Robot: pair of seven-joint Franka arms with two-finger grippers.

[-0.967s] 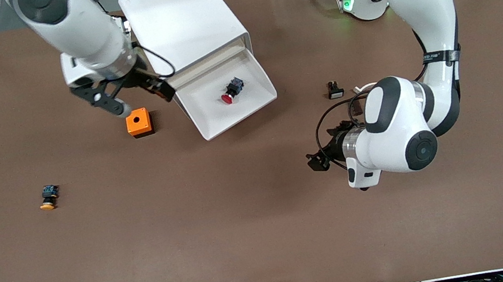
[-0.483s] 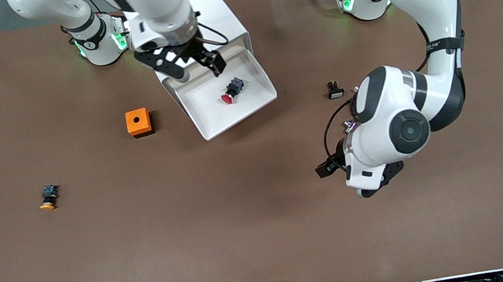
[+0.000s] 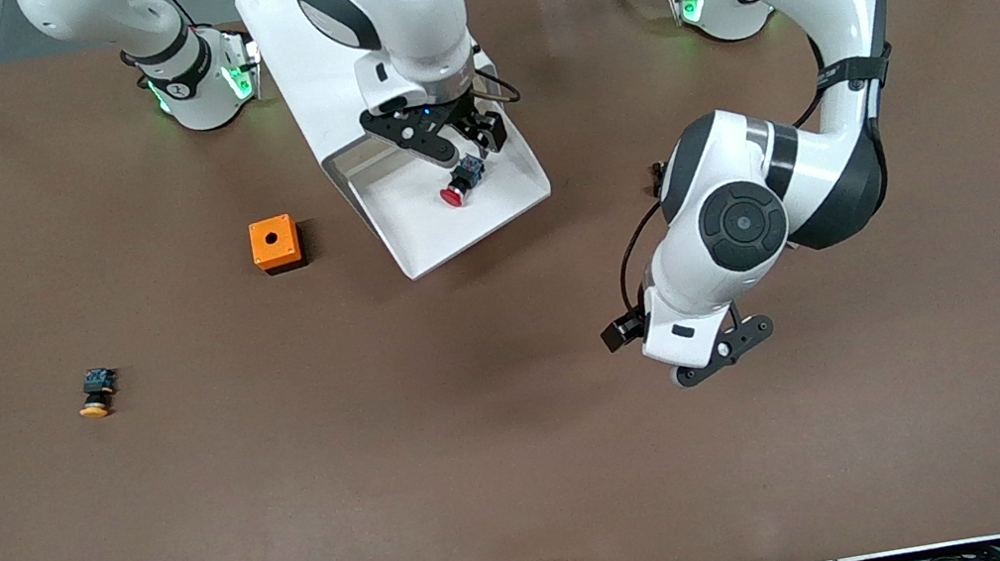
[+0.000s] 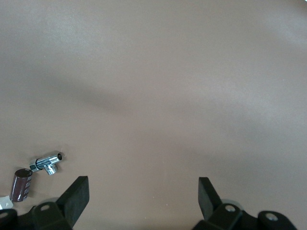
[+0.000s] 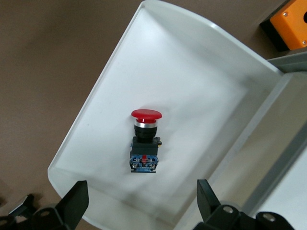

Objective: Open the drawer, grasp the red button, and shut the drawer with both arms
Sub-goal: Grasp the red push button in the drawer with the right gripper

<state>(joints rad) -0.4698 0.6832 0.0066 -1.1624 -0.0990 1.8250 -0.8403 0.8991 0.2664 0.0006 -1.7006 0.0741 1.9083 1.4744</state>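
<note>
The white drawer [image 3: 416, 256] stands pulled out of its white cabinet [image 3: 321, 38]. On the drawer's floor [image 5: 192, 96] lies the button [image 3: 455, 185], red cap toward the front camera, black and blue body toward the cabinet. My right gripper [image 3: 467, 147] hangs open just over it. In the right wrist view the button [image 5: 145, 139] lies a little ahead of the right gripper [image 5: 142, 191], untouched. Over bare brown table toward the left arm's end, my left gripper [image 3: 651, 359] is open and holds nothing; the left wrist view shows mostly table past the left gripper [image 4: 143, 189].
An orange cube [image 3: 275, 244] with a round hole sits beside the drawer, toward the right arm's end. An orange-yellow capped button [image 3: 94, 393] lies nearer the front camera. A small metal fitting [image 4: 48, 163] and a dark red cylinder [image 4: 21, 184] show beside the left gripper.
My right arm swung from beside the orange cube to over the open drawer and the button. My left arm turned and shifted over the table. Both grippers stayed open.
</note>
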